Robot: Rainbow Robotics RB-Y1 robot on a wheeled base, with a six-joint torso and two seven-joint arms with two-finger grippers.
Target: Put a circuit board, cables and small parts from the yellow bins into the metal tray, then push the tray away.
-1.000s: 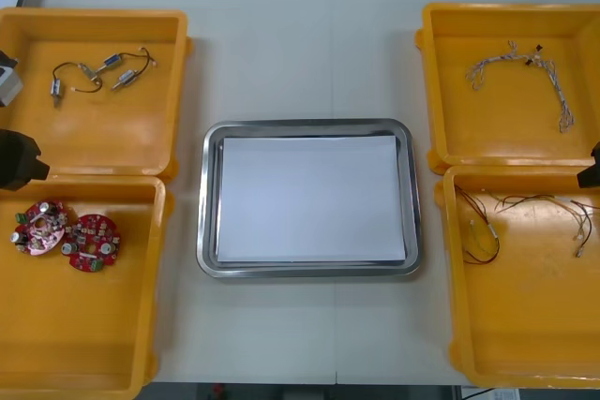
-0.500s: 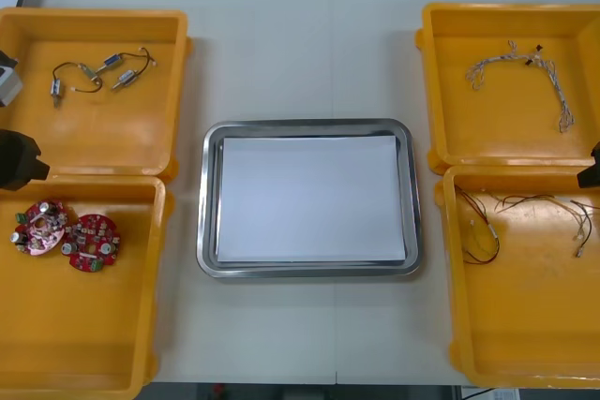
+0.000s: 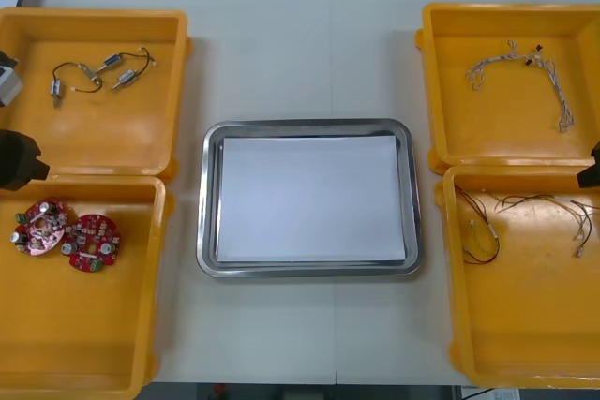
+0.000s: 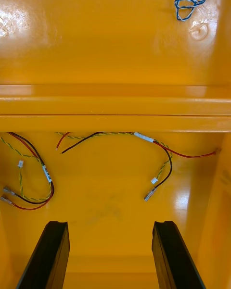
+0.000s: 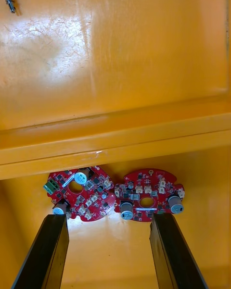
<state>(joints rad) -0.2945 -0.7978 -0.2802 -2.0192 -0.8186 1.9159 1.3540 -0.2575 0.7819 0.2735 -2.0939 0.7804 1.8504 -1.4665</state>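
Two round red circuit boards (image 3: 92,243) lie side by side in the near left yellow bin (image 3: 75,325). My left gripper (image 5: 109,255) hovers open just short of the circuit boards (image 5: 148,200); its arm (image 3: 14,158) shows at the table's left edge. My right gripper (image 4: 110,255) is open over the near right bin (image 3: 525,325), short of the red, yellow and black cables (image 4: 144,159). The same cables (image 3: 483,231) lie at that bin's far end. The metal tray (image 3: 208,203), white inside, sits in the middle with nothing in it.
The far left bin (image 3: 94,128) holds small metal parts (image 3: 98,72) on thin wires. A twisted blue and white cable (image 3: 520,67) lies in the far right bin (image 3: 506,138). Bare table runs beyond the tray. The right arm (image 3: 591,170) is at the right edge.
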